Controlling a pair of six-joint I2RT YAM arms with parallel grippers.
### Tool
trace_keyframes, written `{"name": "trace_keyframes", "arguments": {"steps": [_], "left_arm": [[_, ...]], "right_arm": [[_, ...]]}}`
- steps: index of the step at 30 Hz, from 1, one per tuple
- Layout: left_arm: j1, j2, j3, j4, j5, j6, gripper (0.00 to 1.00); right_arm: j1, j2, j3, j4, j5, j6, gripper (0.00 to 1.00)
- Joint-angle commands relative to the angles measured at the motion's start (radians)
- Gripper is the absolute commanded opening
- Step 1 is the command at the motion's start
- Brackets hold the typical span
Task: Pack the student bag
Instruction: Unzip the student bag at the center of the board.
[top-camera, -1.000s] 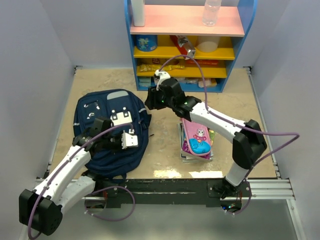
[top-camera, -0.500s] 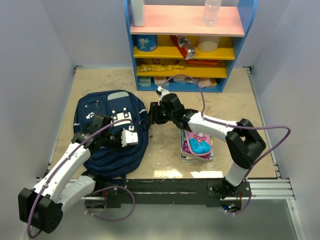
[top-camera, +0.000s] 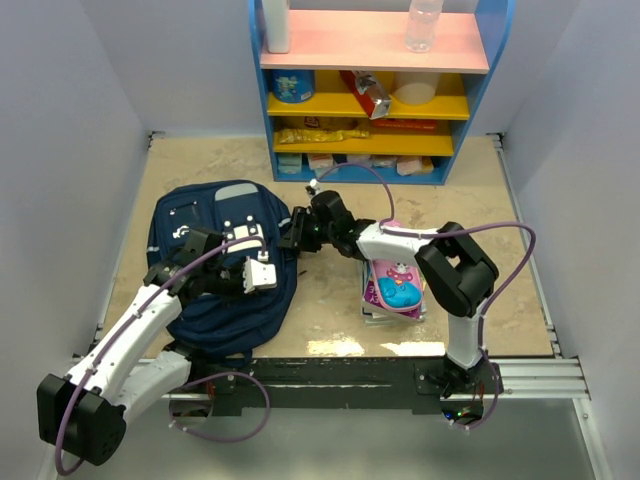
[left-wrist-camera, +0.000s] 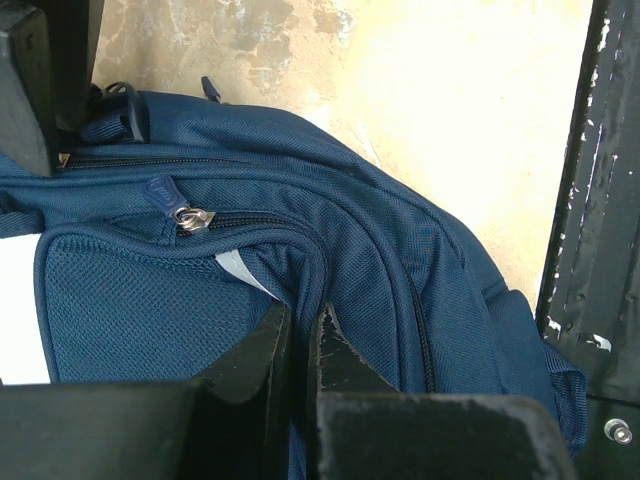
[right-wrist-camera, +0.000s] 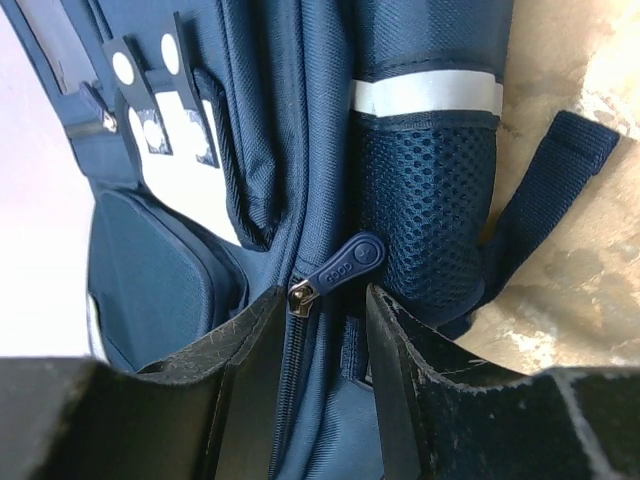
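Note:
The student bag (top-camera: 215, 215), navy blue with white patches, lies flat on the left of the table. My left gripper (top-camera: 268, 276) rests on the bag's right half. In the left wrist view this gripper (left-wrist-camera: 303, 316) is shut on a raised fold of the bag (left-wrist-camera: 400, 260), beside a zipper slider (left-wrist-camera: 192, 220). My right gripper (top-camera: 296, 232) sits at the bag's right edge. In the right wrist view it (right-wrist-camera: 325, 297) is open, its jaws on either side of a blue zipper pull (right-wrist-camera: 347, 267), next to the mesh side pocket (right-wrist-camera: 425, 200).
A pink pencil case (top-camera: 397, 276) lies on a stack of books right of centre. A blue, yellow and pink shelf (top-camera: 370, 92) with snacks and a bottle (top-camera: 424, 24) stands at the back. Grey walls close both sides, and a black rail (top-camera: 330, 380) runs along the front.
My right arm has swung left and down from the table's middle to the bag's right edge, its jaws narrowing. The left gripper has stayed shut on the bag.

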Motion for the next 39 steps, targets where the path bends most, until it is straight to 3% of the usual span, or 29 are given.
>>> {"name": "trace_keyframes", "arguments": {"steps": [1,15,25,30,31,34,39], "left_arm": [[-0.005,-0.028,0.020,0.031,0.065,-0.017,0.00],[-0.005,-0.044,0.012,0.031,0.075,-0.005,0.00],[-0.005,-0.055,0.007,0.037,0.079,-0.005,0.00],[-0.005,-0.055,0.013,0.037,0.085,-0.008,0.00],[-0.005,-0.054,0.013,0.040,0.085,-0.010,0.00],[-0.005,-0.054,0.018,0.046,0.085,-0.014,0.00],[-0.005,-0.049,0.023,0.061,0.085,-0.025,0.00]], "right_arm": [[0.007,-0.016,0.066,0.001,0.003,0.080,0.41],[0.009,0.036,0.108,0.008,0.040,0.129,0.35],[0.050,0.059,0.183,-0.152,0.176,-0.053,0.31],[0.064,0.087,0.250,-0.221,0.227,-0.123,0.19],[0.064,0.090,0.257,-0.230,0.227,-0.127,0.10],[0.064,0.081,0.260,-0.242,0.249,-0.136,0.00],[0.065,0.032,0.232,-0.258,0.295,-0.155,0.00]]}}
